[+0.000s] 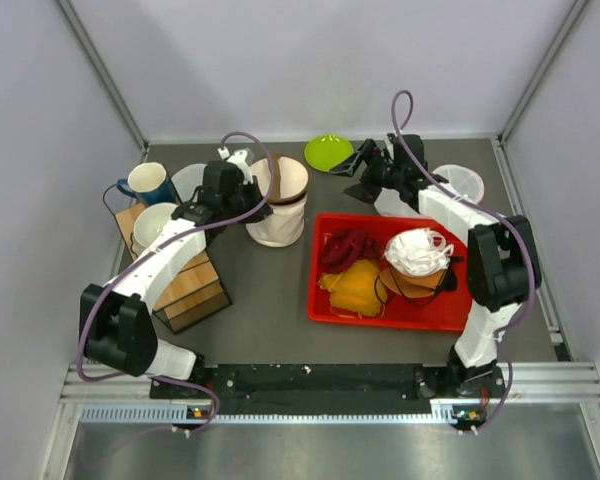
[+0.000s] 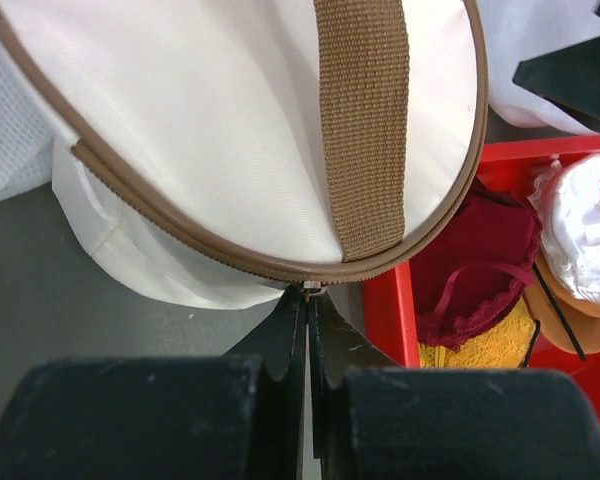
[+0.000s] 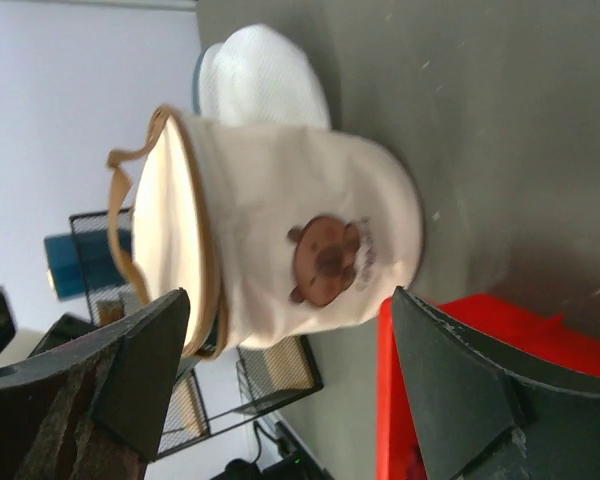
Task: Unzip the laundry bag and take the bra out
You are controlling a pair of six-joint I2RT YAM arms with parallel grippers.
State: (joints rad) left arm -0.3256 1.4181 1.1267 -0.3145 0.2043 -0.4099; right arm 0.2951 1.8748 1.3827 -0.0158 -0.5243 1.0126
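On grey table [image 1: 270, 300] | sitting base-down just left of red tray [image 1: 325, 312]: bag [image 1: 278, 215] | pinching zip pull [image 2: 310, 289] at lid rim with left gripper [image 2: 308, 300], clamped tight | holding right gripper [image 3: 290, 300] wide open, empty

Cream-beige cylindrical laundry bag [image 1: 278, 222], upright near the desk's far edge, left of centre. Brown zipper edging [image 2: 180, 235] round the circular lid, brown webbing handle [image 2: 365, 130] across it, brown bear emblem [image 3: 325, 260] on the side wall.
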